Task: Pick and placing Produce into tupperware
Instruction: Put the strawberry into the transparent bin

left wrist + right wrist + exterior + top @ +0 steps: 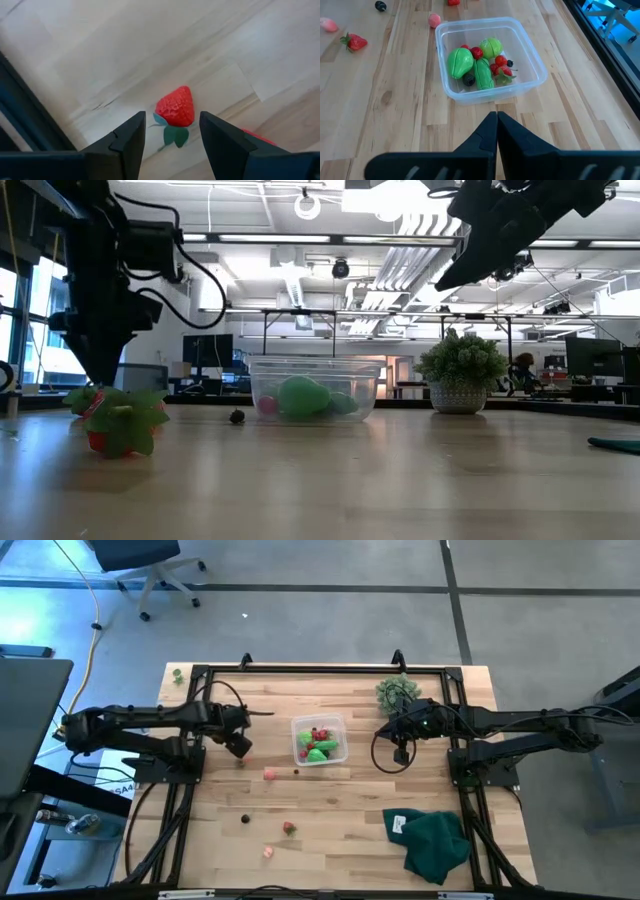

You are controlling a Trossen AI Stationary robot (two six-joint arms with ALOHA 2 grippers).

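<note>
One tub, a scatter of loose bits, two arms over the bench.

One tupperware (490, 55) and inside we count two green balls (460, 62), one long green piece (483, 74), about four red berries (501, 61) and two dark ones (469, 79). Loose on the bench (340, 810): six pieces in the overhead view, namely two pink bits (269, 774), one strawberry (289, 829), two dark berries (245, 820) and a small green piece; another strawberry (176, 106) sits between the left pincer's fingers (125, 142). One bushy plant (396, 692), one green cloth (435, 840).

high: overhead | low: tabletop-level | wrists: close, downward | shared: tupperware (319, 740)
</note>
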